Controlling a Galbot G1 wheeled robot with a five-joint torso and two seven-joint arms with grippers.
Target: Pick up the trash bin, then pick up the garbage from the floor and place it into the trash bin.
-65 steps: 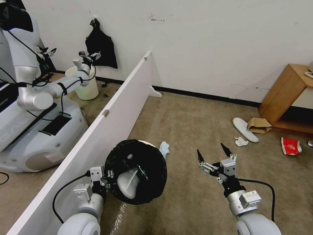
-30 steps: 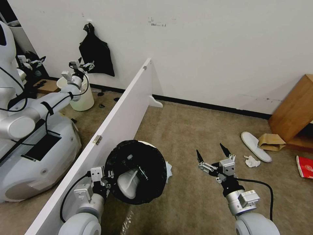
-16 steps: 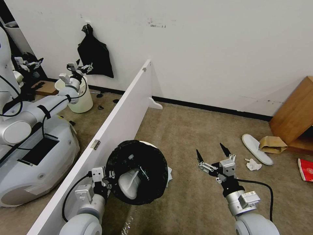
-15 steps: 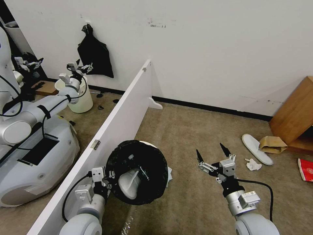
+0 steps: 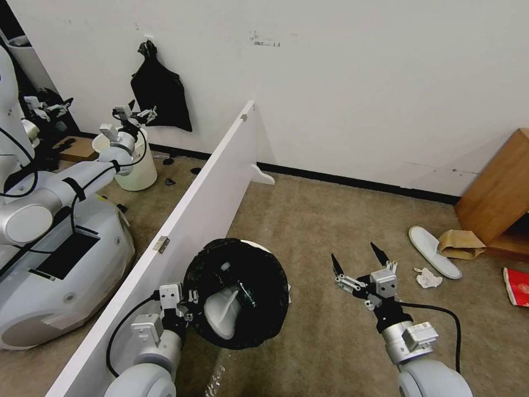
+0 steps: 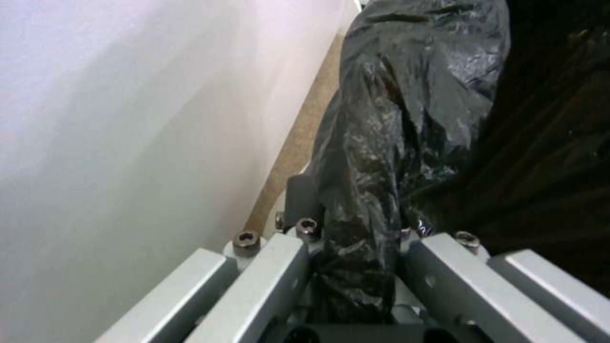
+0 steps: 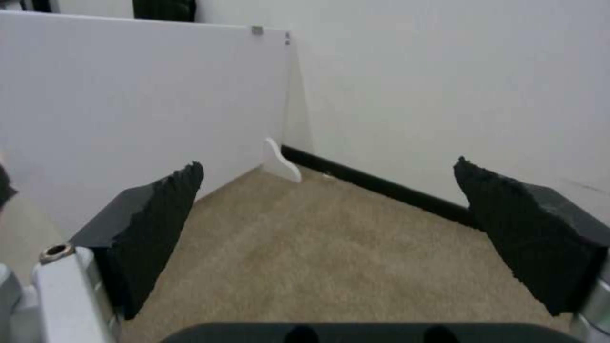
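Note:
The trash bin (image 5: pixel 245 331), lined with a crinkled black bag, is held tilted off the carpet at lower left. My left gripper (image 5: pixel 184 309) is shut on its rim; in the left wrist view the bag-covered rim (image 6: pixel 375 157) is pinched at the left gripper (image 6: pixel 356 267). A white slipper (image 5: pixel 220 315) and a clear bottle (image 5: pixel 242 295) lie inside. My right gripper (image 5: pixel 355 259) hangs open over bare carpet, its fingers (image 7: pixel 152 228) wide apart. Garbage lies at the right: a white slipper (image 5: pixel 433 252), a brown paper bag (image 5: pixel 462 243), a crumpled tissue (image 5: pixel 428 278) and a red item (image 5: pixel 517 286).
A long white partition board (image 5: pixel 187 209) runs close along my left arm, with another robot (image 5: pixel 55 242) and a pale bucket (image 5: pixel 138 165) behind it. A wooden cabinet (image 5: pixel 496 193) stands at the right. Open carpet (image 5: pixel 330 220) lies ahead.
The background shifted down over the first second. In the last half second my left gripper and the bin moved slightly right and down; the right gripper stayed.

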